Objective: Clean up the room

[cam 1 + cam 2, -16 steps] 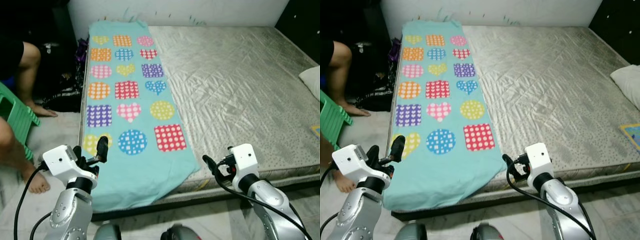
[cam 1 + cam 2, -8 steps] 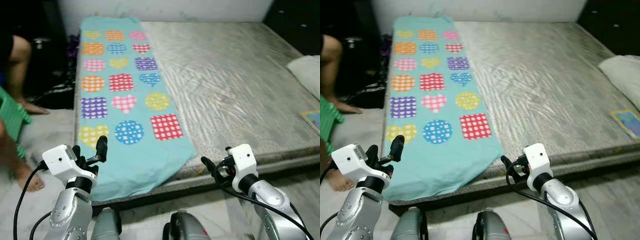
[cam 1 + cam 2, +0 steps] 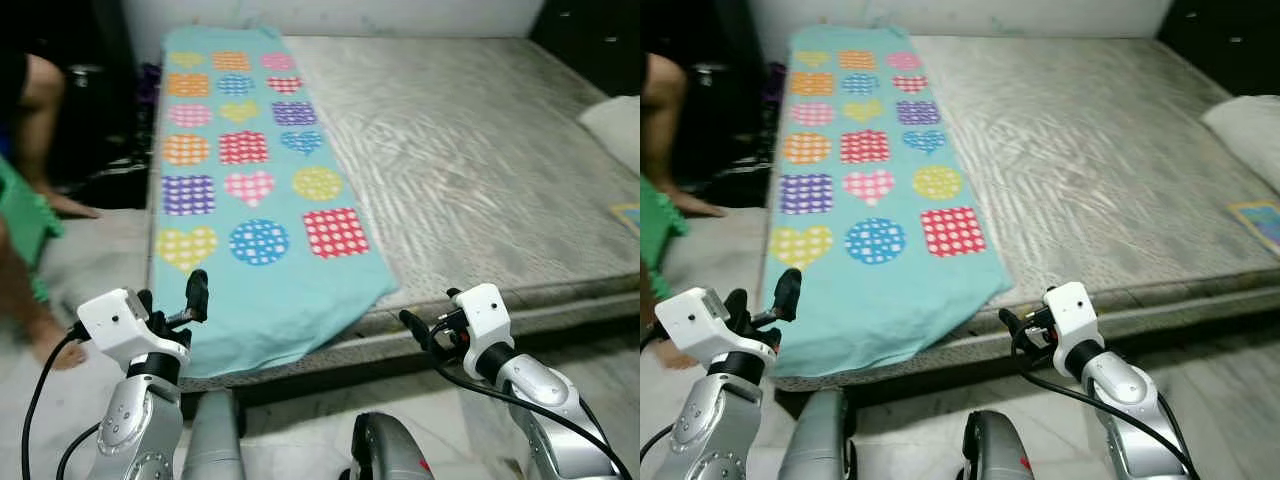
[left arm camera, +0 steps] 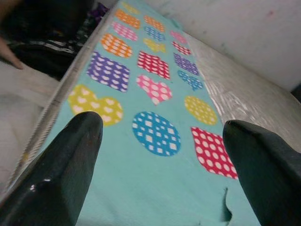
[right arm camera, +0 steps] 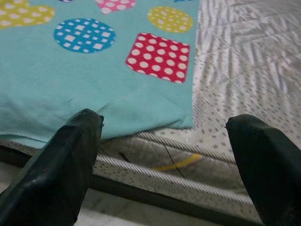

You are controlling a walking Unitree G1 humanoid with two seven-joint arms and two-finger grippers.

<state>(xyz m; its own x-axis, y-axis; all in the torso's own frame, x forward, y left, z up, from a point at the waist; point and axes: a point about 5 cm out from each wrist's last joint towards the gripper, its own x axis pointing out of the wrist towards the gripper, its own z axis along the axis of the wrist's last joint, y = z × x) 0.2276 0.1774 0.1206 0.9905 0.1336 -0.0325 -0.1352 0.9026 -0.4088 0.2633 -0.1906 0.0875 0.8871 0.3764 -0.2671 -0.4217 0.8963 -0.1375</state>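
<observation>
Left gripper [image 3: 196, 297]: fingers spread wide, holding nothing, raised before the mattress's near left corner.
Right gripper [image 3: 417, 333]: fingers apart, empty, raised just short of the mattress's near edge.
Blanket [image 3: 255, 190]: turquoise with dotted hearts, circles and squares, spread flat along the mattress's left edge, its end draped over the near edge.
Mattress [image 3: 480, 160]: grey, quilted.
Pillow [image 3: 615, 120]: white, at the right edge.
Person [image 3: 30, 200]: bare legs beside a green stool [image 3: 20, 225], off the left side.
</observation>
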